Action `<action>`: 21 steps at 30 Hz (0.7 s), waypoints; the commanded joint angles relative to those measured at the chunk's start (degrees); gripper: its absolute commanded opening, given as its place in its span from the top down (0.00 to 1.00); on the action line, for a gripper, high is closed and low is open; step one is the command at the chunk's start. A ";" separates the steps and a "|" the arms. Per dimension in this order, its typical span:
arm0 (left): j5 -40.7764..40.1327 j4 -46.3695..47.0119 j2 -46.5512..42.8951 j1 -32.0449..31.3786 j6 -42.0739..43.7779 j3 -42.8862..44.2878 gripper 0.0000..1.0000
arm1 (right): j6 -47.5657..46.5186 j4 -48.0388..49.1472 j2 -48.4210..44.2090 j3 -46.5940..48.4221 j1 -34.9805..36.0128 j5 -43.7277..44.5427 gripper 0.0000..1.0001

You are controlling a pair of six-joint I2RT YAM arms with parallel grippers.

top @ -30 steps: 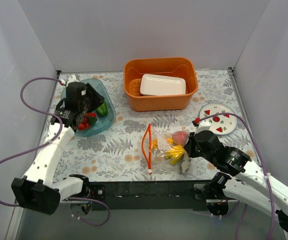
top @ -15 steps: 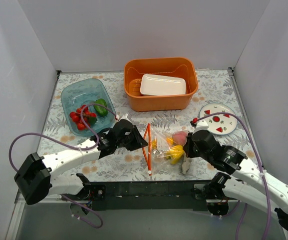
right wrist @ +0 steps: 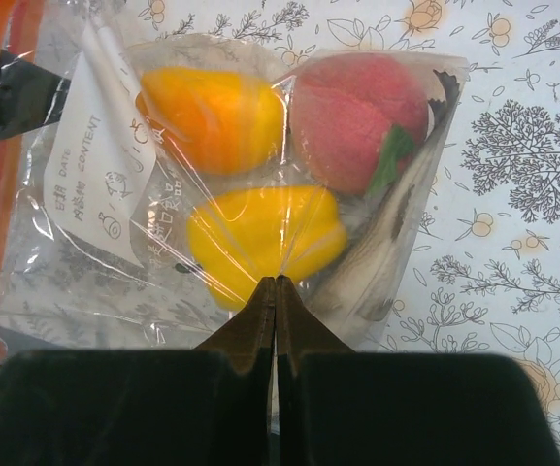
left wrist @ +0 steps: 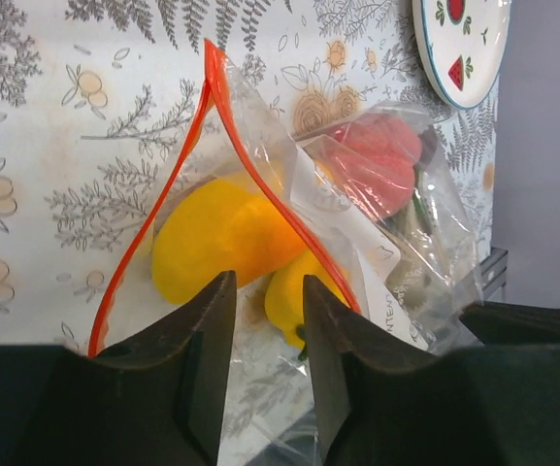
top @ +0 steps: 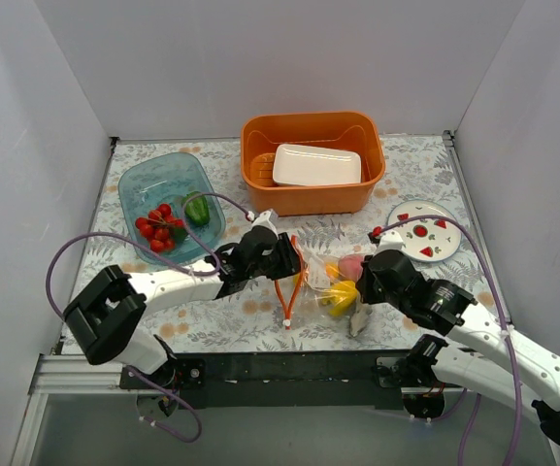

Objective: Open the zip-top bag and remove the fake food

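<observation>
My left arm (top: 178,283) is no longer over the teal tray (top: 136,184); it now stretches low across the worktop (top: 231,320). Its left fingers (left wrist: 202,340) sit parted at the mouth of the zip-top bag (top: 333,291), right at the zip strip (top: 283,291). The tray's cherry tomatoes (top: 155,225) and green pepper (top: 197,209) are uncovered again. The strip's loop looks shorter and bent, and the right fingers (top: 369,277) have stayed where they were
</observation>
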 commanded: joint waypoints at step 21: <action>1.08 19.69 11.89 -0.32 21.55 -0.53 0.25 | -3.52 3.77 6.83 8.48 -4.15 6.90 0.45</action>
